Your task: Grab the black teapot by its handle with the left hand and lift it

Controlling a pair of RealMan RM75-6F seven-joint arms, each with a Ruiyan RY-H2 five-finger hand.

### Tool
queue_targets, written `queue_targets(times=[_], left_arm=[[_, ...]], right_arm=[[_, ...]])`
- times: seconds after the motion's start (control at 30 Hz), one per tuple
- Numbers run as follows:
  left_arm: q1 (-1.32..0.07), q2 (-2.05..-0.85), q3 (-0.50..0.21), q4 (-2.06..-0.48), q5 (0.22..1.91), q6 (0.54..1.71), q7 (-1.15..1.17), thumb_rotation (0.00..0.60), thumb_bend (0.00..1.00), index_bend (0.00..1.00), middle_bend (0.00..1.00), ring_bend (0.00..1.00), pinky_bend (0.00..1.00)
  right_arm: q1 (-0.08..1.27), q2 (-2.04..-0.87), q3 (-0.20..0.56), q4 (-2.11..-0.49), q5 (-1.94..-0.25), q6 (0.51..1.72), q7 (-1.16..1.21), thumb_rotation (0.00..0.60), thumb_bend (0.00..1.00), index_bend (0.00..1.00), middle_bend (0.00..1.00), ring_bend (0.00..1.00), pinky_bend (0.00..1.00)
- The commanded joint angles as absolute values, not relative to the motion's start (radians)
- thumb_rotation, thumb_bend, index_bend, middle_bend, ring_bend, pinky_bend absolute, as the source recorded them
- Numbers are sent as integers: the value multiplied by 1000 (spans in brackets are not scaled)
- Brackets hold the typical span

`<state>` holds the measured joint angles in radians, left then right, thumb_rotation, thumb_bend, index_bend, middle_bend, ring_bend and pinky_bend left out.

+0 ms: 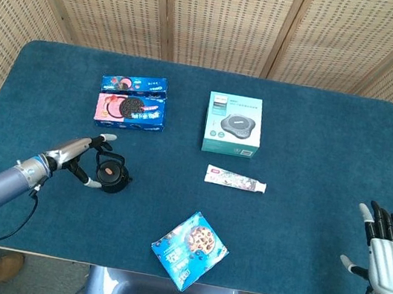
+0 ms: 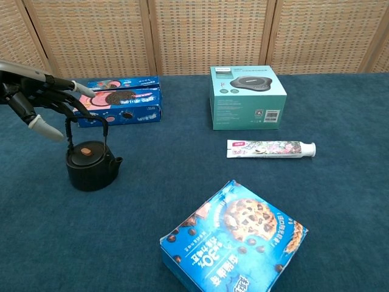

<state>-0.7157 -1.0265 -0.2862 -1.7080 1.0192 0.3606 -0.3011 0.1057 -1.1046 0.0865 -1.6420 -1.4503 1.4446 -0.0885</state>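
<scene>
The left hand (image 1: 78, 157) is reached in from the 8 o'clock corner of the table (image 1: 319, 137), the forearm stretched low over the blue cloth. In the chest view the hand (image 2: 36, 103) is seen above and slightly left of the black teapot (image 2: 91, 167), with the fingers (image 2: 76, 90) spread and extended over the wire handle (image 2: 88, 121). The handle is raised upright under the fingers, but whether it is really grasped cannot be told from either view. The teapot (image 1: 111, 172) is placed at about 8 o'clock on the table, and its base seems to be on the cloth.

The right hand (image 1: 388, 254) is held at the 4 o'clock edge, palm down, with fingers straight, apart and holding nothing.

Wide open cloth is left around the teapot towards 6 o'clock and 9 o'clock. The two cookie boxes (image 1: 132, 104) are found at 12 o'clock from it, near but apart. The teal box (image 1: 233, 124) lies near the centre, the toothpaste tube (image 1: 235, 179) just at 6 o'clock of it, and the blue cookie packet (image 1: 190, 250) near the front edge.

The right hand is shown only in the head view. The upright handle and the spout pointing right are shown clearly only in the chest view.
</scene>
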Motion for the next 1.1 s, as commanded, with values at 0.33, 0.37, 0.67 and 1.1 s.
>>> queue_targets(times=[0.33, 0.37, 0.67, 1.1], left_arm=[[-598, -863, -269, -1920, 1378, 408, -344, 600, 0, 42, 196, 200, 0], [-593, -855, -261, -1930, 1400, 427, -336, 600, 0, 52, 196, 200, 0], [-627, -822, -203, -1964, 1421, 427, -244, 600, 0, 312, 198, 200, 0], [-679, -915, -111, -1908, 1188, 522, 17, 600, 0, 269, 211, 203, 0]], right_arm=[[104, -1101, 85, -1647, -1454, 1448, -86, 600, 0, 0, 0, 0, 0], [104, -1101, 84, -1648, -1455, 1448, -86, 600, 0, 0, 0, 0, 0], [102, -1097, 83, -1654, -1461, 1453, -84, 600, 0, 0, 0, 0, 0], [104, -1096, 84, -1652, -1457, 1447, -78, 600, 0, 0, 0, 0, 0]])
